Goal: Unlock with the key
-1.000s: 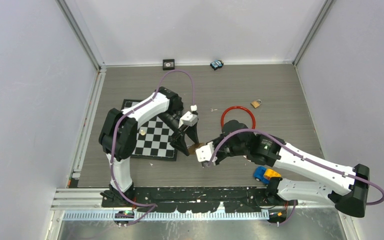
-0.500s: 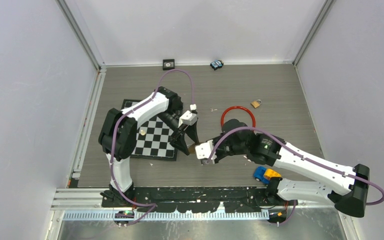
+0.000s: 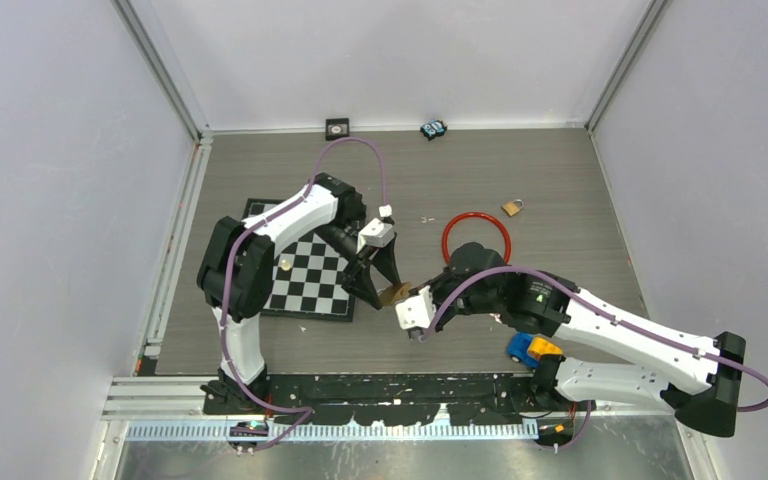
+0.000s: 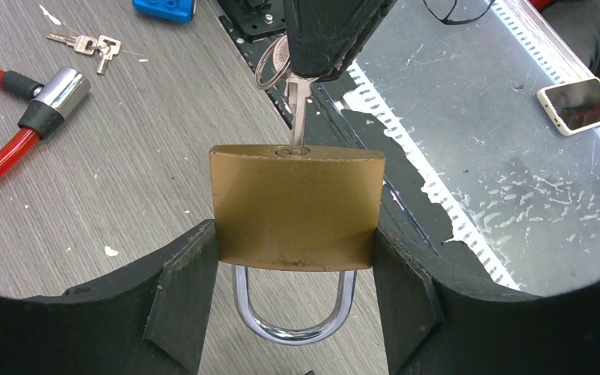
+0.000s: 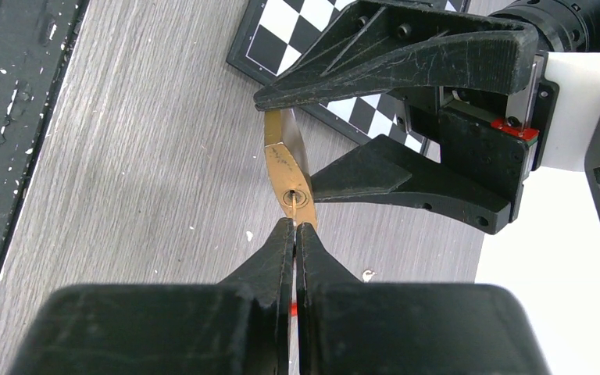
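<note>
My left gripper point(image 4: 295, 301) is shut on the brass padlock point(image 4: 297, 207), its black pads pressing both side faces, with the silver shackle point(image 4: 293, 312) closed and hanging toward the camera. My right gripper point(image 5: 294, 226) is shut on the key point(image 4: 298, 109), whose blade tip sits in the padlock's keyhole point(image 5: 294, 196). A key ring point(image 4: 269, 62) hangs beside the key's head. In the top view the padlock point(image 3: 394, 294) is held well above the table between the left gripper point(image 3: 379, 288) and the right gripper point(image 3: 412, 306).
A chessboard point(image 3: 305, 272) lies under the left arm. A red cable lock point(image 3: 476, 235) lies behind the right arm, with spare keys point(image 4: 86, 44) near it. A small second padlock point(image 3: 511, 207) is farther back, and a blue and yellow toy point(image 3: 532, 349) sits at the front right.
The right gripper has barely moved, and the key's tip is in the keyhole. The left gripper keeps the padlock in nearly the same place.
</note>
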